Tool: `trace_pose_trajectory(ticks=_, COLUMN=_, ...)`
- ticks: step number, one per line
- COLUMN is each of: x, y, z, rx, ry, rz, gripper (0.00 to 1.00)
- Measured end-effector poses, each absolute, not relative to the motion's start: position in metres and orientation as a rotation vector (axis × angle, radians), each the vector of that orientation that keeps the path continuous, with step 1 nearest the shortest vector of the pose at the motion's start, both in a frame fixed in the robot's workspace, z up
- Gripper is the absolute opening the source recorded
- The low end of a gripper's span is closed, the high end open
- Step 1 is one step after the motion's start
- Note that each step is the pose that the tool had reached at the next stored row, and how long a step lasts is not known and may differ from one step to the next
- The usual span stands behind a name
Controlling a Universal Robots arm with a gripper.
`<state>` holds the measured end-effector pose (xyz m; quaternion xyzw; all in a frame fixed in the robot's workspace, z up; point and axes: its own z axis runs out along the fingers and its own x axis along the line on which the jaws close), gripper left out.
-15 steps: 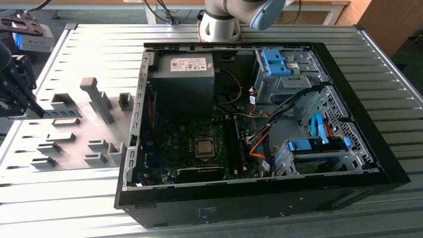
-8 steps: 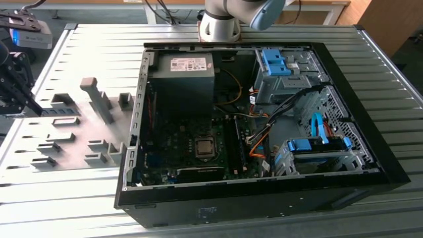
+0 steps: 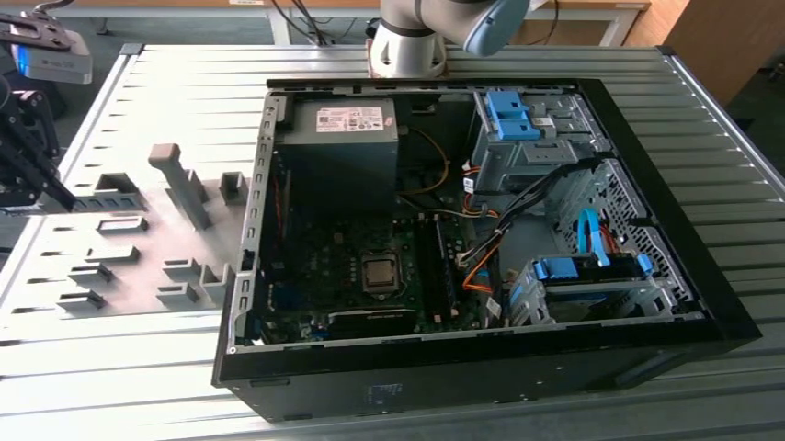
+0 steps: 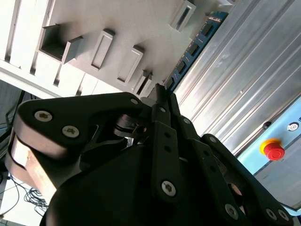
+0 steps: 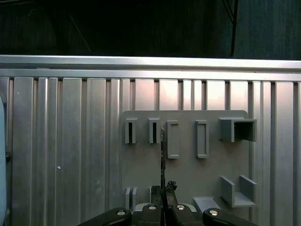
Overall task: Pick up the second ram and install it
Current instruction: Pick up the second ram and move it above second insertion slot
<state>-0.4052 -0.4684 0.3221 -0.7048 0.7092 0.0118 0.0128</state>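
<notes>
In both wrist views my gripper (image 4: 162, 94) (image 5: 163, 189) is shut on the second ram. The second ram (image 4: 194, 46) is a thin green-blue board with black chips that runs out from the fingertips. In the first wrist view the second ram (image 5: 162, 155) shows edge-on, as a thin dark line over the grey fixture plate (image 5: 188, 169) and its slotted holders. In the exterior view my gripper (image 3: 28, 170) hangs at the view's far left, above the grey fixture plate (image 3: 135, 248). The open computer case (image 3: 466, 230) lies to the exterior view's right, with long memory slots (image 3: 436, 266) beside the processor socket (image 3: 379, 273).
Grey upright blocks (image 3: 184, 184) stand on the fixture plate. Inside the case are a power supply (image 3: 337, 138), blue drive brackets (image 3: 509, 115) (image 3: 589, 269) and loose cables (image 3: 491, 248). The ribbed metal table (image 3: 184, 83) runs around it all. A red stop button (image 4: 274, 149) sits on a light-blue device on the table.
</notes>
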Motion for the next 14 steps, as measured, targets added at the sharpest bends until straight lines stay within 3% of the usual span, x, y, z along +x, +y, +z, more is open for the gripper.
trace_pose_trajectory(ticks=14, x=-0.405, y=-0.468, z=0.334, rx=-2.196, ry=2.21, rz=0.037, gripper=0.14)
